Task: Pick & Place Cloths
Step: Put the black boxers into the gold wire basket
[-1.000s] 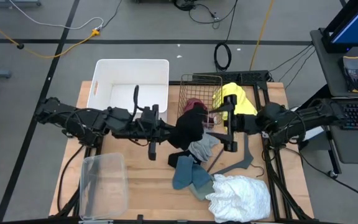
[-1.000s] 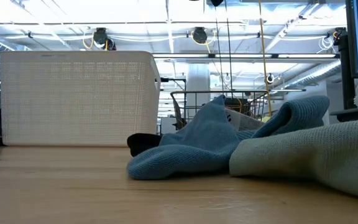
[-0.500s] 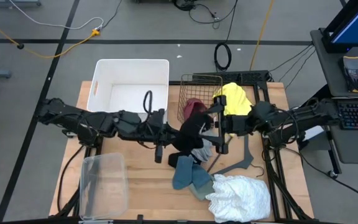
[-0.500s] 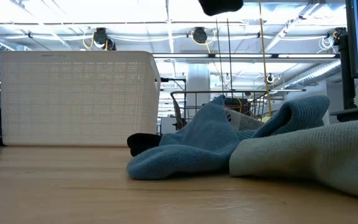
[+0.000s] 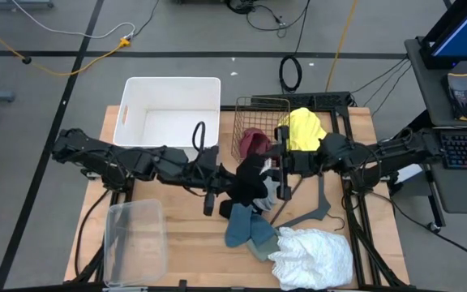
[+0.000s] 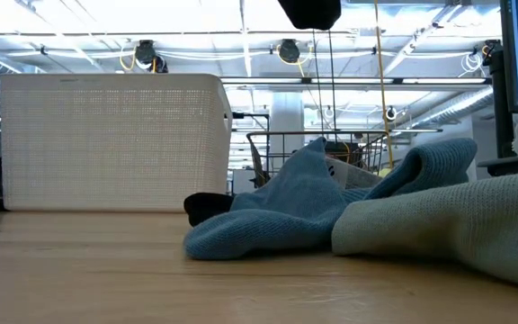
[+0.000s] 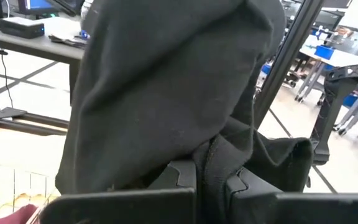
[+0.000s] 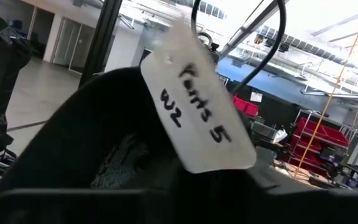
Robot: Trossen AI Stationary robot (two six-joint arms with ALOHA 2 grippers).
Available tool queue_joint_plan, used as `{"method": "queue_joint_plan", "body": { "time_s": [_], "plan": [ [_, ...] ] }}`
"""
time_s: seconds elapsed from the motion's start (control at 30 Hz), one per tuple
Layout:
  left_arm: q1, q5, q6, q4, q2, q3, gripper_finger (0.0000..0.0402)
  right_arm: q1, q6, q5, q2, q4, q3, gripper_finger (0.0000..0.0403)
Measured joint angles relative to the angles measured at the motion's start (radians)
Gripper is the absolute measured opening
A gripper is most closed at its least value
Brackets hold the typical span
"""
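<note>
A black cloth [image 5: 250, 174] hangs in the air over the table's middle, between my two grippers. My left gripper [image 5: 227, 180] is shut on it from the left. My right gripper [image 5: 276, 173] is at the cloth's right side, closing on it. A white tag [image 8: 197, 118] with handwriting sticks up from the cloth. The cloth's lower end [image 6: 309, 11] shows at the top of the low view. A grey cloth [image 5: 266, 193] and blue-grey cloths [image 5: 246, 229] lie on the table below. A frilly white cloth [image 5: 313, 256] lies at the near edge. My left gripper pinches a bunched fold of the black cloth [image 7: 211, 171] between its two fingers [image 7: 180, 177], coming level from the table's left. The cloth rises past the fingers, drapes over them and is clear of the table. My right gripper comes level from the table's right at the black cloth's tagged part [image 8: 79, 143]. The cloth itself hides where the fingers meet it.
A white bin [image 5: 133, 91] stands at the far left. A wire basket [image 5: 259, 104] beside it holds a maroon cloth [image 5: 251, 139]. A yellow cloth [image 5: 305, 128] lies to its right. A grey hanger [image 5: 308, 212] lies near the centre, a clear tub [image 5: 132, 239] at the near left.
My left gripper has carried the black cloth toward the table's right, and the cloth's lower end has sunk into the top of the low view. My right gripper has moved toward the table's left and reached the cloth.
</note>
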Motion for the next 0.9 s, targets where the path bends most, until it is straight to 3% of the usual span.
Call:
{"method": "queue_joint_plan", "body": {
  "time_s": [0.07, 0.13, 0.5, 0.67, 0.9],
  "plan": [
    [0.0, 0.001, 0.0, 0.001, 0.0, 0.0, 0.0002, 0.0, -0.004, -0.002, 0.0, 0.0, 0.0, 0.0029],
    [0.0, 0.002, -0.006, -0.001, 0.0, 0.0, 0.0002, 0.0, -0.013, -0.002, 0.0, 0.0, 0.0, 0.0009],
    [0.0, -0.001, -0.068, -0.044, 0.0, 0.0, 0.002, 0.0, -0.025, 0.007, -0.005, 0.0, -0.001, 0.0002],
    [-0.009, -0.003, -0.1, -0.11, -0.001, 0.0, 0.0034, 0.0, -0.065, 0.118, -0.022, -0.031, -0.002, 0.0001],
    [-0.017, -0.026, -0.142, -0.168, -0.01, 0.001, 0.0094, -0.001, -0.112, 0.235, -0.075, -0.13, -0.002, 0.0001]
  ]
}}
